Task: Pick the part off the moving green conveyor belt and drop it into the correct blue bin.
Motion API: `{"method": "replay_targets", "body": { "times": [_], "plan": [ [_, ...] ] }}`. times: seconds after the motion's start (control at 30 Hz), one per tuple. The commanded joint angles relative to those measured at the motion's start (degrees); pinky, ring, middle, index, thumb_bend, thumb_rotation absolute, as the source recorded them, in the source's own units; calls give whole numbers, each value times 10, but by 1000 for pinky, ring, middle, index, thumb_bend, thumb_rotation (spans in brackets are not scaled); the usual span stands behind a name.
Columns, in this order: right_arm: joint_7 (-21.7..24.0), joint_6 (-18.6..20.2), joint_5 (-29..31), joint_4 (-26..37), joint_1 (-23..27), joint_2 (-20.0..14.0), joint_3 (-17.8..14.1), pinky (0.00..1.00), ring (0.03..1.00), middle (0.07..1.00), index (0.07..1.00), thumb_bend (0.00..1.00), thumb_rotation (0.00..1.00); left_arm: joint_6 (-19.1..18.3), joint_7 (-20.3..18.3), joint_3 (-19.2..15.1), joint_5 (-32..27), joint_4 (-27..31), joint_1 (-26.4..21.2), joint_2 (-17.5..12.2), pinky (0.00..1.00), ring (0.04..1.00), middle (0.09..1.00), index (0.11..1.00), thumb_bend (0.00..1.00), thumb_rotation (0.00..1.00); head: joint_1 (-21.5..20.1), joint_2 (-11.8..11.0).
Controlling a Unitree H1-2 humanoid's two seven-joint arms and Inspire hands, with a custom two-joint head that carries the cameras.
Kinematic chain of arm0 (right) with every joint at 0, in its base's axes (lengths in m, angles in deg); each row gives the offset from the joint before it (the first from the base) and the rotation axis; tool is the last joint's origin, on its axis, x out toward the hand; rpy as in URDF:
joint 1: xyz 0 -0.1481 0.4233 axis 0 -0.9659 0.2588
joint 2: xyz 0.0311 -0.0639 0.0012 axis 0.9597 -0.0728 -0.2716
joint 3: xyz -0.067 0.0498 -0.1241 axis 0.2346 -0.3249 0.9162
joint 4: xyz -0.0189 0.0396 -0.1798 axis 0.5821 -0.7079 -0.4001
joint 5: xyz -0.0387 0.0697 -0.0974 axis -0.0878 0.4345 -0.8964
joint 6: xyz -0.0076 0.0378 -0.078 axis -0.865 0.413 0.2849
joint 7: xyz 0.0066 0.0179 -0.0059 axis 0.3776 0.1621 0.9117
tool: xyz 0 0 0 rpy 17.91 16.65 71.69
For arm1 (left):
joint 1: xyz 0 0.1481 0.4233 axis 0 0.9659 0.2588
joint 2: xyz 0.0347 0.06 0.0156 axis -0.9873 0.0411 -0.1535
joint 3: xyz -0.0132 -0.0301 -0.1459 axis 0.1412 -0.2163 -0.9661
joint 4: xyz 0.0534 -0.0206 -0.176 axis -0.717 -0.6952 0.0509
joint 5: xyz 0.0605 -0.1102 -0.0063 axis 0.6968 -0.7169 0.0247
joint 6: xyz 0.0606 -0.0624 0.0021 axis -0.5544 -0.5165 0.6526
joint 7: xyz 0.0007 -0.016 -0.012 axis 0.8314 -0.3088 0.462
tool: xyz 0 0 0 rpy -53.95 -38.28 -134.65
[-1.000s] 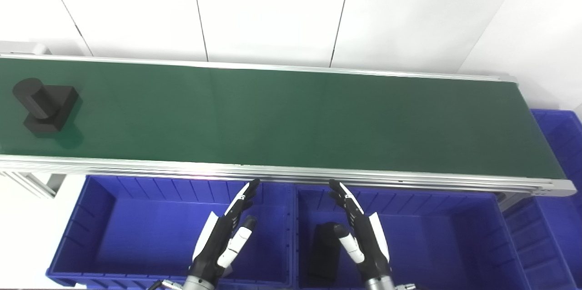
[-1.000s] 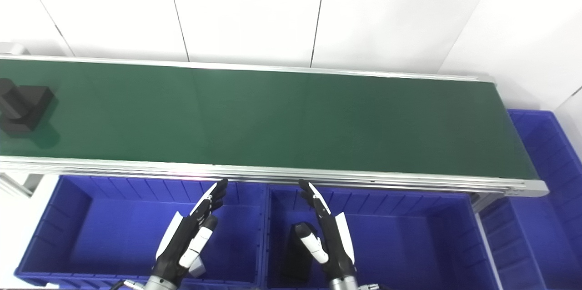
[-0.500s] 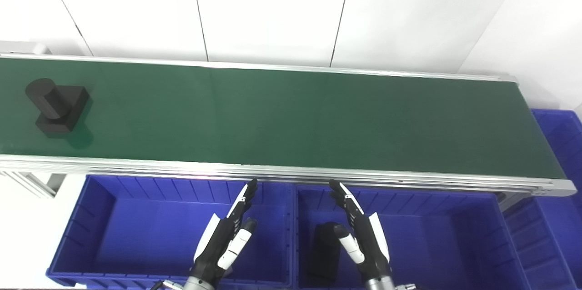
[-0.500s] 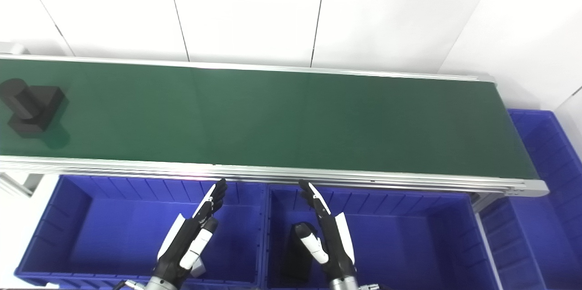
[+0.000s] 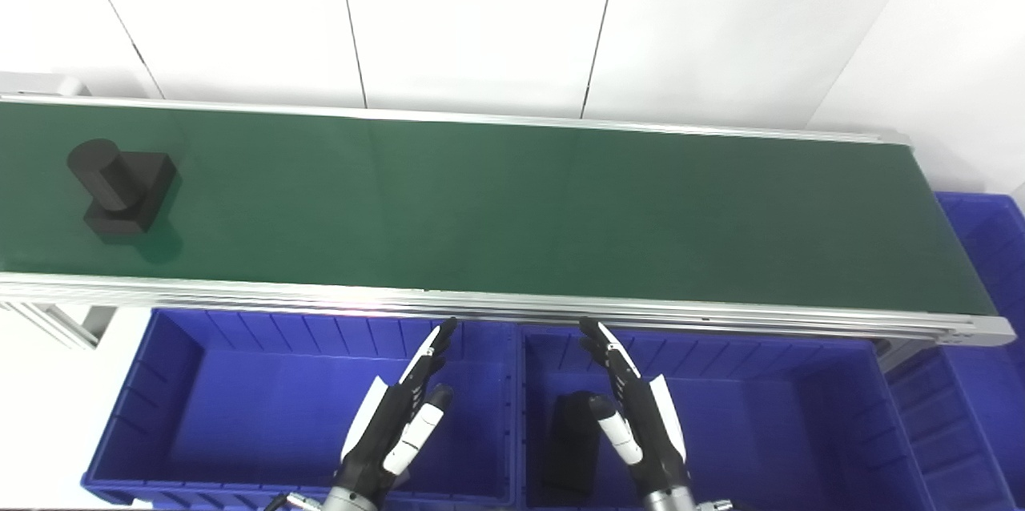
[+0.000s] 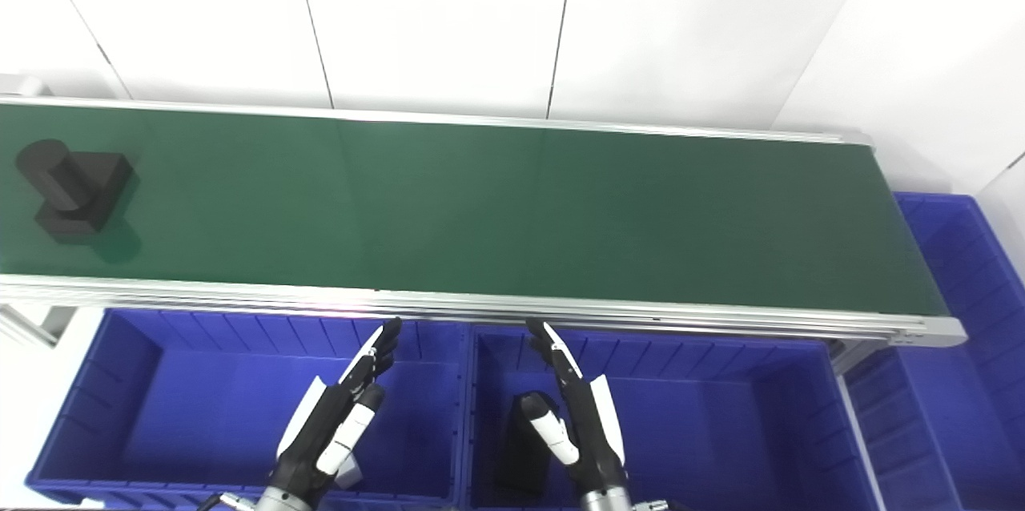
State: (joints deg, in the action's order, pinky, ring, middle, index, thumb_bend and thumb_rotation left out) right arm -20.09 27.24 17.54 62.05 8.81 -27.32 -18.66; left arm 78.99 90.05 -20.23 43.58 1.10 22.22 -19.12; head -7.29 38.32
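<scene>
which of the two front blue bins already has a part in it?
The right front bin, under the right robot hand: a black part lies inside. The left front bin also has a small whitish one, partly hidden behind the left hand.

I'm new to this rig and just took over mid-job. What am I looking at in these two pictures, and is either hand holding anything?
Both pictures come from two cameras side by side on the robot's head, so they show one scene from slightly different spots. The long green conveyor belt runs across the middle. On its far left end sits a black part, a cylinder on a square block. Below the belt are blue plastic bins: the left bin and the middle bin, which has a dark object inside. A third bin sits at the right. The left hand and right hand hover over the bins, open, holding nothing.
</scene>
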Motion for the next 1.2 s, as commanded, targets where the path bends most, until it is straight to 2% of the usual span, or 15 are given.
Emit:
{"method": "replay_targets", "body": {
  "times": [0.0,0.13,0.57,1.17],
  "plan": [
    [-1,-29,-1,15,5,-1,-1,911,898,917,910,797,1000,22,7,-1,5,15,-7,6,973,991,1000,967,639,1000,0,0],
    [5,-29,3,15,5,-1,-3,915,902,918,909,797,1000,22,9,-2,6,15,-8,7,973,992,1000,967,624,1000,1,0],
    [15,-29,6,14,3,0,-7,917,909,925,915,799,1000,22,10,-4,7,12,-8,9,974,990,996,963,675,1000,3,-1],
    [21,-29,6,12,3,3,-12,917,900,922,911,812,998,22,8,-4,7,11,-8,9,981,994,996,963,656,1000,3,-3]
  ]
}}
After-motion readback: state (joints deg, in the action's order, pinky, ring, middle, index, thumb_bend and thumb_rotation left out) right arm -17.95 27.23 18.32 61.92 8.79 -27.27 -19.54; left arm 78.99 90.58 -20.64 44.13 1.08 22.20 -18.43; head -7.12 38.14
